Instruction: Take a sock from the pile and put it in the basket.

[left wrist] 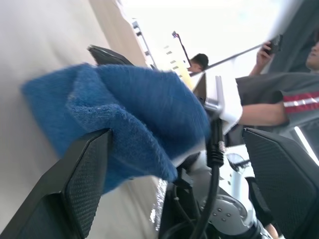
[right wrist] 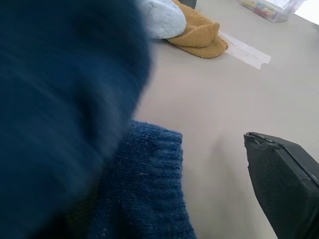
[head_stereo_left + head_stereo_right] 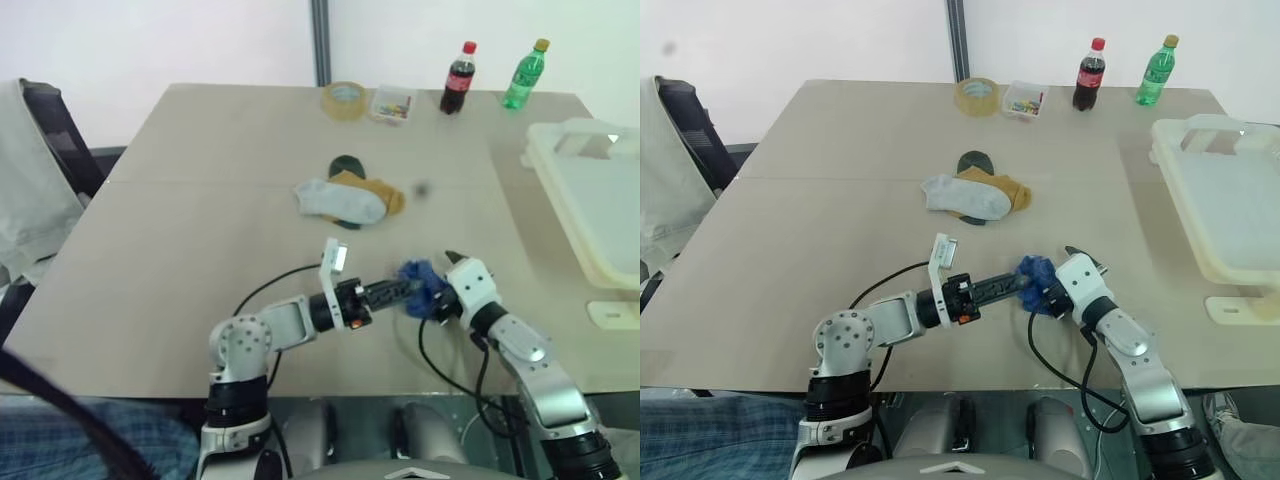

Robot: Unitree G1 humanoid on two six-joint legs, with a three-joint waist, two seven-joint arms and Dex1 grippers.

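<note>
Nearest us, the blue sock sits bunched between our two grippers, apart from the pile. The left gripper stands spread about the sock; the right gripper is also spread, the sock draped against it. Beyond the sock lies the pile; to its right sits the basket, no sock visible inside. We judge the transfer unfinished.

Head pair: two eyes are looking forward and down from above the desk, sharing the whole desktop, both arms and the basket at its right edge. Left wrist camera: sitting close behind the blue sock, facing across toward the right arm. Right wrist camera: skimming low over the desktop, facing the pile, the sock crowding its near field.
</note>
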